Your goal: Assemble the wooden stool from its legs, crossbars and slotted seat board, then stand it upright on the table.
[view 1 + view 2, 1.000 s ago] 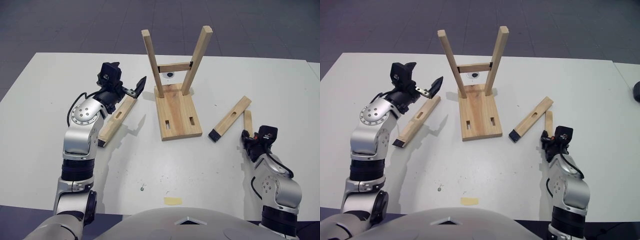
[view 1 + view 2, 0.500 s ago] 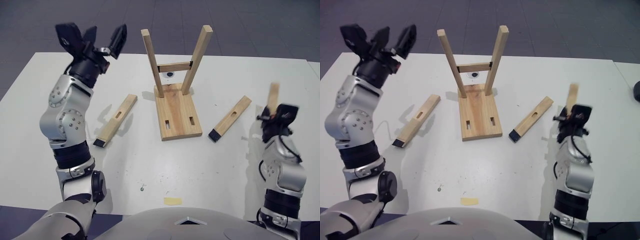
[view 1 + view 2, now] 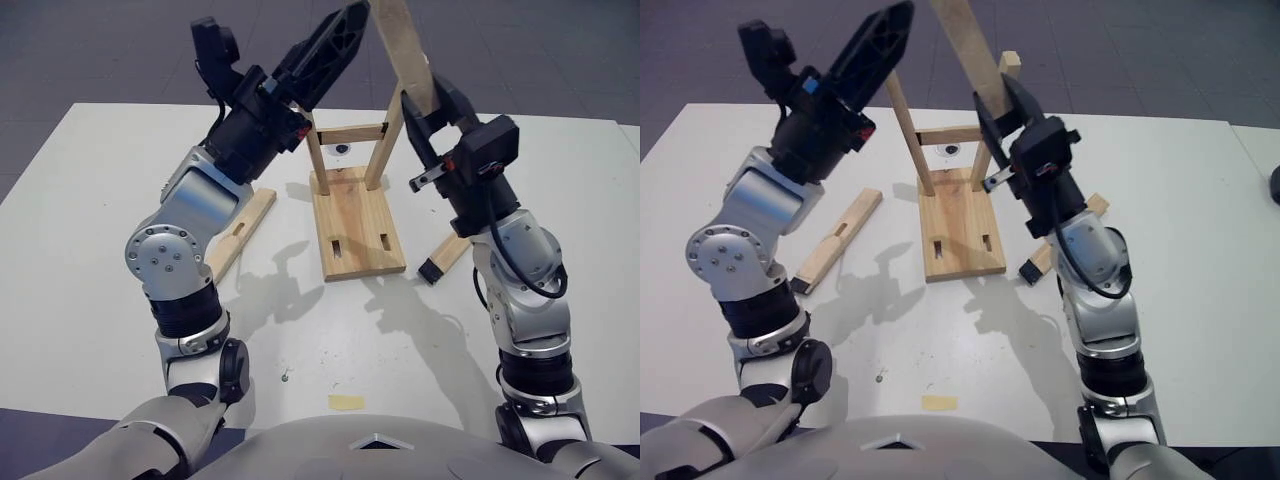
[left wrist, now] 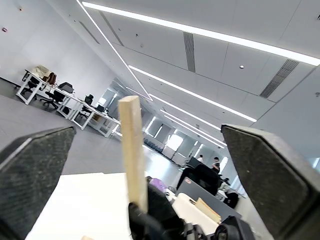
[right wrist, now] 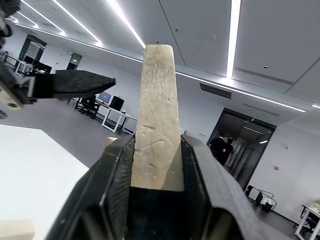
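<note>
Gripping a crossbar (image 3: 401,38) upright, right claw (image 3: 428,98) hangs beside wide-spread left claw (image 3: 278,35).

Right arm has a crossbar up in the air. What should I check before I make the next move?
1. Right end effector shut squarely on the held crossbar: ok.
2. Left end effector open and empty: ok.
3. Seat board flat on the table, with upright legs and fitted crossbar standing in it: ok.
4. Two near slots uncovered: ok.
5. Loose leg by the left arm in plain sight: ok.
6. Other loose leg, partly hidden behind the right arm, free to pick: cannot tell.
</note>
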Motion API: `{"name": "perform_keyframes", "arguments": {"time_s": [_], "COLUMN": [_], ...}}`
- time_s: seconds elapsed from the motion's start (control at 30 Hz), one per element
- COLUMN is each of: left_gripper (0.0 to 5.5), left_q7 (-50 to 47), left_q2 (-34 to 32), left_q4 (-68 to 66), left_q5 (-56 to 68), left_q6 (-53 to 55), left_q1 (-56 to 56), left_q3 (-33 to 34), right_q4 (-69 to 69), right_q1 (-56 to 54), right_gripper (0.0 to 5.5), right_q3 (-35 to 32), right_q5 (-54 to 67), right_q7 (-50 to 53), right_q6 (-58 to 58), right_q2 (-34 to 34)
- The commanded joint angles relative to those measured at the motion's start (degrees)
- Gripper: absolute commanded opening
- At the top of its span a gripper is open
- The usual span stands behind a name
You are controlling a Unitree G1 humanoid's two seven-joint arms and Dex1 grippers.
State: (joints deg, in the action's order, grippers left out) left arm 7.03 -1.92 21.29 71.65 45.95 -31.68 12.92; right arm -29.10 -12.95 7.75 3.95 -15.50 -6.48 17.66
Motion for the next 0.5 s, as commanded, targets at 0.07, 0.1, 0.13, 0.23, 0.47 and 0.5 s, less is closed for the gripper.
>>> {"name": "perform_keyframes", "arguments": {"time_s": [0.07, 0.1, 0.13, 0.23, 0.47, 0.5], "left_gripper": [4.62, 4.46, 4.33, 3.78, 2.65, 2.48], "left_q7": [-2.6, -3.1, -3.3, -3.2, -2.3, -2.1], "left_q2": [-1.1, -1.1, -1.3, -2.8, -6.3, -6.6], "left_q4": [0.3, 0.1, 0.1, 0.7, -0.3, -0.4], "left_q5": [1.6, 2.3, 2.9, 3.3, 2.5, 2.1], "left_q6": [0.1, -0.1, -0.3, -0.1, -0.3, -0.4], "left_q1": [-0.3, -0.5, -0.7, -0.2, 0.4, 0.4], "left_q3": [-1.3, -1.1, -1.0, -1.5, -1.5, -1.7], "right_q4": [-0.5, -0.6, -0.7, -0.8, -1.6, -2.0], "right_q1": [0.6, 0.8, 0.9, 0.9, 2.1, 2.4], "right_gripper": [1.29, 1.29, 1.29, 1.29, 1.29, 1.29], "right_q3": [3.5, 4.1, 4.4, 4.5, 3.4, 3.4], "right_q5": [2.2, 2.7, 3.3, 4.2, 5.0, 5.3], "right_q7": [-3.2, -3.9, -4.5, -5.1, -4.4, -4.4], "right_q6": [-0.1, -0.2, -0.3, -0.8, -2.7, -3.2], "right_q2": [-2.0, -2.2, -2.5, -3.1, -3.8, -3.8]}}
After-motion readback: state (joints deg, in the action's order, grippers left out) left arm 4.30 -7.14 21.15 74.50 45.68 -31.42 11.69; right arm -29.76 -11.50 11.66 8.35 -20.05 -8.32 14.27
